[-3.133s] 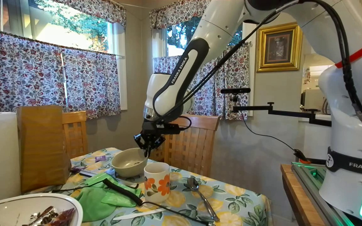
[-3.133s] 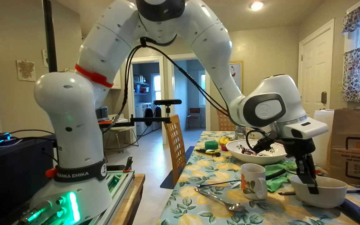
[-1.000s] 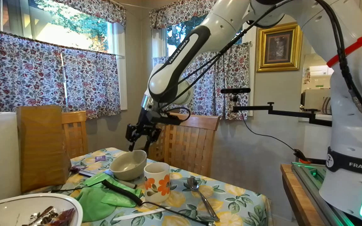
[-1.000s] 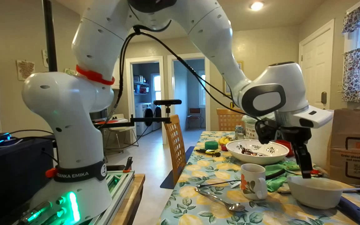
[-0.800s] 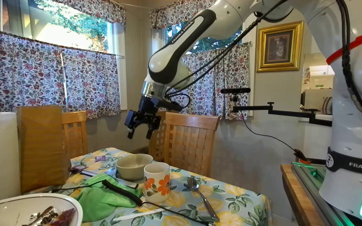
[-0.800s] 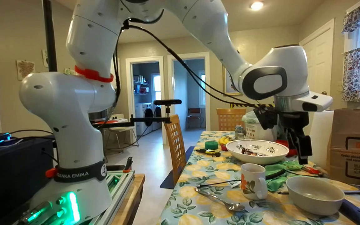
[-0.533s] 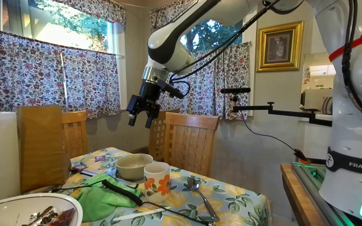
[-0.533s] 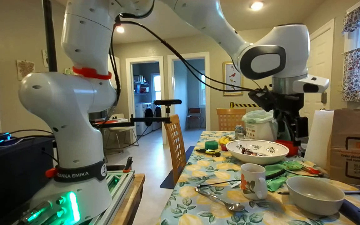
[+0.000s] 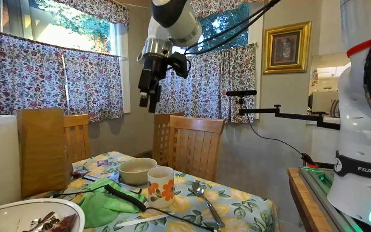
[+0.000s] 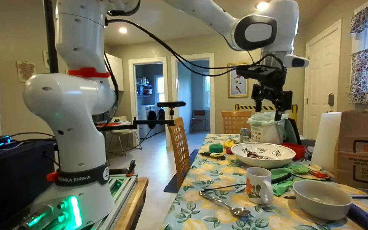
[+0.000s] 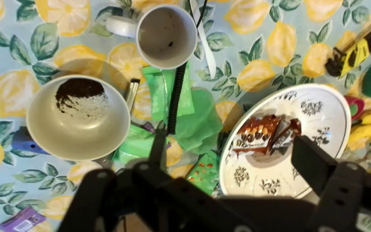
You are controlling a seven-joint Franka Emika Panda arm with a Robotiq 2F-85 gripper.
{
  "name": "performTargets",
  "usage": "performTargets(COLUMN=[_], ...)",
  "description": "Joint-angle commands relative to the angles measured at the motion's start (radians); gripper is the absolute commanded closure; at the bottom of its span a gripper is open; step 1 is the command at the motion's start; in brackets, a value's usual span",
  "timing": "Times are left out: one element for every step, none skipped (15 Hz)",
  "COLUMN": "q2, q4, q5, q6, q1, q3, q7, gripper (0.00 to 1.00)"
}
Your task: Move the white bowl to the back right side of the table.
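Note:
The white bowl (image 9: 135,175) rests upright on the table (image 9: 246,206) beside the mug, seen in both exterior views. From above, in the wrist view, the bowl (image 11: 82,138) has dark crumbs along one side of its inside. High over the tabletop hangs my gripper (image 10: 268,112), well apart from the bowl. Its two fingers stand wide apart with nothing held between them. In the wrist view the gripper (image 11: 230,137) is above the patterned dish and green wrappers, with the bowl off to the left.
A mug with orange flowers (image 10: 258,188) stands close to the bowl. Nearby are a spoon (image 10: 225,206), green wrappers (image 11: 198,119), a blue handle (image 10: 364,217) against the bowl, and a wide dish (image 11: 327,106) holding brown wrappers. A paper bag (image 10: 363,147) and chairs stand around.
The gripper was at the bowl's rim and the bowl stood tilted. The fingers opened, the bowl settled flat closer to the mug, and the arm rose and turned away from it.

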Motion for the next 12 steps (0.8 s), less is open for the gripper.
performTargets(q2=[-0.055, -0.066, -0.077, -0.079, -0.083, -0.078, -0.061, -0.061, -0.06, -0.06, -0.06, -0.06], q4=[-0.002, -0.005, -0.018, -0.017, -0.025, -0.025, -0.002, -0.003, -0.003, -0.002, -0.002, -0.002], q5=[-0.074, -0.085, -0.09, -0.082, -0.079, -0.063, -0.072, -0.072, -0.072, -0.072, -0.072, -0.072], q6=[-0.106, -0.122, -0.104, -0.115, -0.112, -0.112, -0.1, -0.098, -0.097, -0.097, -0.097, -0.097], q1=[0.09, 0.11, 0.13, 0.146, 0.163, 0.176, 0.178, 0.188, 0.192, 0.192, 0.191, 0.191], q3=[-0.046, -0.048, -0.048, -0.048, -0.045, -0.043, -0.056, -0.055, -0.056, -0.059, -0.063, -0.066], q7=[-0.074, -0.092, -0.109, -0.135, -0.153, -0.185, -0.113, -0.114, -0.113, -0.113, -0.113, -0.113], gripper=[0.0, 0.0, 0.0, 0.0, 0.0, 0.0, 0.0, 0.0, 0.0, 0.0, 0.0, 0.0])
